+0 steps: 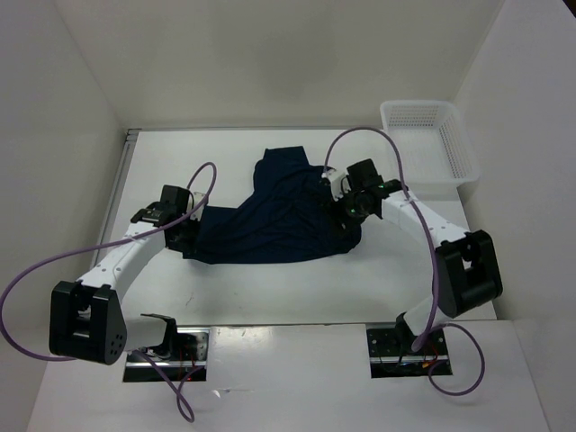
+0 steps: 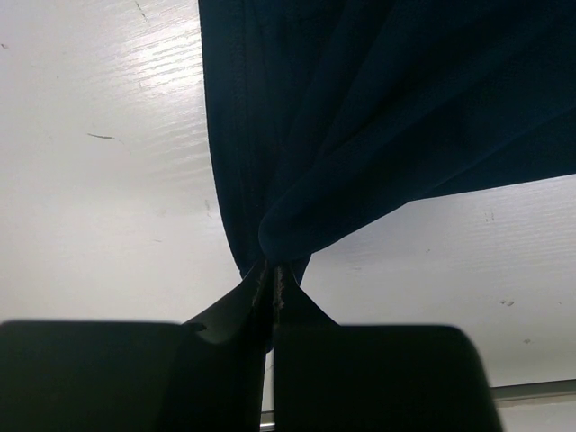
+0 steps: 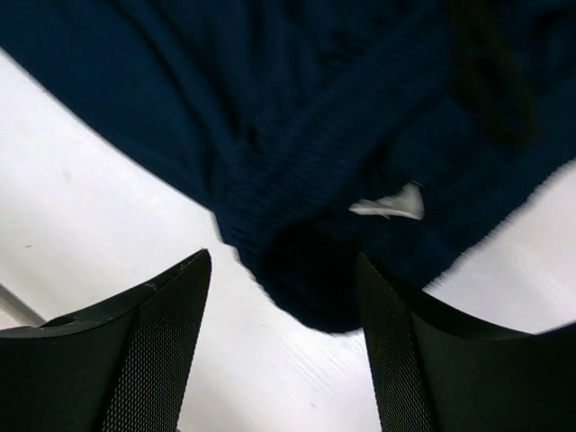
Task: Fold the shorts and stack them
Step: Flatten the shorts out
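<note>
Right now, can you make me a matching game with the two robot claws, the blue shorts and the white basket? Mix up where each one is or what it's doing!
Column one
1. left gripper
2. right gripper
3. shorts
4. white basket

Column two
A. sits off at the far right
B. open, with one finger on each side of a bunch of cloth
C. pinched shut on an edge of the cloth
D. lies rumpled in the middle

Right pairs: 1-C, 2-B, 3-D, 4-A
</note>
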Robot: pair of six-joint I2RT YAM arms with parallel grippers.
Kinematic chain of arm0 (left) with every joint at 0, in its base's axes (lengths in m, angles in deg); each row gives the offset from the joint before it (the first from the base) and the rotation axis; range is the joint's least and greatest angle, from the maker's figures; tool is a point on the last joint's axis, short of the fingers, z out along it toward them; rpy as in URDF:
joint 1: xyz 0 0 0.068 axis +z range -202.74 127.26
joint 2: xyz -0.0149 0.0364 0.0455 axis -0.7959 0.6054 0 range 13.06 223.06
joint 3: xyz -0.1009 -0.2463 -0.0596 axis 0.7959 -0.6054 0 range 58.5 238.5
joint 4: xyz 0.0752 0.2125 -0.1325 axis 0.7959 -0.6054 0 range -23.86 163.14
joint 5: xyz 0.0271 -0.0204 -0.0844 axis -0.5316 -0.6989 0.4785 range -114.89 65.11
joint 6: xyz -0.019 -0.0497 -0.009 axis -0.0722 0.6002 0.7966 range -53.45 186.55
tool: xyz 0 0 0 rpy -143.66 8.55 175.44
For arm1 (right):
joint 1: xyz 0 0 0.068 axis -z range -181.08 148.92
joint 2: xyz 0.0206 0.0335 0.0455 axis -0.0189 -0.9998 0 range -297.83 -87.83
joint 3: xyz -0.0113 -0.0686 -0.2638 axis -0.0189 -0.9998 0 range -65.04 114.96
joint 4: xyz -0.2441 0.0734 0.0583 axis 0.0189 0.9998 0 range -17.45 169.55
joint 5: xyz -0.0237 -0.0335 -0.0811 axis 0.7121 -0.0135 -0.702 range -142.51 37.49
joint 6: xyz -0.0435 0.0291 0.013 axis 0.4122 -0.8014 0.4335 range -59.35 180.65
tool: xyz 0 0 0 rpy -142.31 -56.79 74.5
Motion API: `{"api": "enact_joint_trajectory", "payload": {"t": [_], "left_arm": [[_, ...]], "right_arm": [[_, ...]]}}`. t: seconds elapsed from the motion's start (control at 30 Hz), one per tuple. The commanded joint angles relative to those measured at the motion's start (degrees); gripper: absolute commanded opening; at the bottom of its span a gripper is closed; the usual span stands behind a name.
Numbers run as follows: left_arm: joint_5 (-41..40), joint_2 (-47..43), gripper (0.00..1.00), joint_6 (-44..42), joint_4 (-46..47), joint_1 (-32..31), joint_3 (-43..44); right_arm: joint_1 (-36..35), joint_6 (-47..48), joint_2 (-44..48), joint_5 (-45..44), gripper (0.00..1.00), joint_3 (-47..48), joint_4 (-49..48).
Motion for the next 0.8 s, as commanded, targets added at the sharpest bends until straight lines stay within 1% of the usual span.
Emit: {"api": "enact_joint_trajectory", "payload": {"t": [0.0,0.13,0.17,0.23,0.3,0.37,0.4,0.43,0.47,0.53,0.6,0.63,0.67,0.73,0.77], "left_arm": [[0.08,-0.97,0.03,-0.19,0.78,-0.01,-0.53],[-0.45,-0.44,0.03,-0.19,1.31,-0.01,-0.53],[-0.97,-0.44,0.03,-0.19,1.31,-0.01,-0.53],[-0.97,-0.44,0.03,-0.19,1.31,-0.01,-0.53],[-0.97,-0.44,0.03,-0.19,1.83,-0.01,-1.14],[-0.97,-0.44,0.03,-0.19,1.84,-0.01,-1.75],[-0.97,-0.44,0.03,-0.19,1.84,-0.01,-1.76],[-0.97,-0.44,0.03,-0.19,2.53,-0.01,-1.76],[-1.67,0.08,0.03,-0.19,2.54,-0.01,-1.76],[-2.55,0.7,0.03,-0.19,5.16,-0.01,-1.76],[-4.92,2.89,0.01,-0.19,7.71,-0.01,-1.76],[-6.06,3.59,0.0,-0.19,11.03,-0.01,0.42],[-7.98,5.78,0.0,-0.19,12.46,0.6,2.27],[-9.58,8.51,0.0,-0.19,15.79,2.8,8.14],[-10.19,11.05,0.0,-0.19,16.59,3.68,15.83]], "right_arm": [[-3.1,-1.67,-1.92,0.92,0.7,0.76,-2.69],[-3.1,-5.71,-6.21,-2.5,0.7,0.15,-5.86],[-3.1,-5.72,-6.75,-3.99,0.7,0.14,-5.86],[-3.1,-5.2,-7.28,-4.61,0.67,-0.47,-5.86],[-3.1,-5.19,-8.16,-4.62,0.67,-1.0,-5.34],[-3.1,-5.19,-8.16,-3.04,0.57,-1.53,-4.81],[-3.1,-5.19,-8.16,-1.47,0.47,-1.53,-4.81],[-3.1,-5.19,-8.16,-0.67,0.26,-0.92,-4.81],[-3.1,-5.19,-8.77,-0.06,0.16,-0.39,-4.2],[-3.1,-5.19,-9.39,1.17,0.0,1.89,-4.19],[-3.1,-4.66,-10.53,0.14,0.0,6.62,-4.19],[-3.1,-4.66,-10.53,-0.92,0.0,9.17,-5.67],[-3.1,-4.66,-11.58,-2.32,0.0,15.81,-6.47],[-3.1,-4.66,-14.57,-5.74,0.0,24.44,-7.09],[-1.88,-5.27,-16.14,-5.76,0.0,34.75,-7.09]]}}
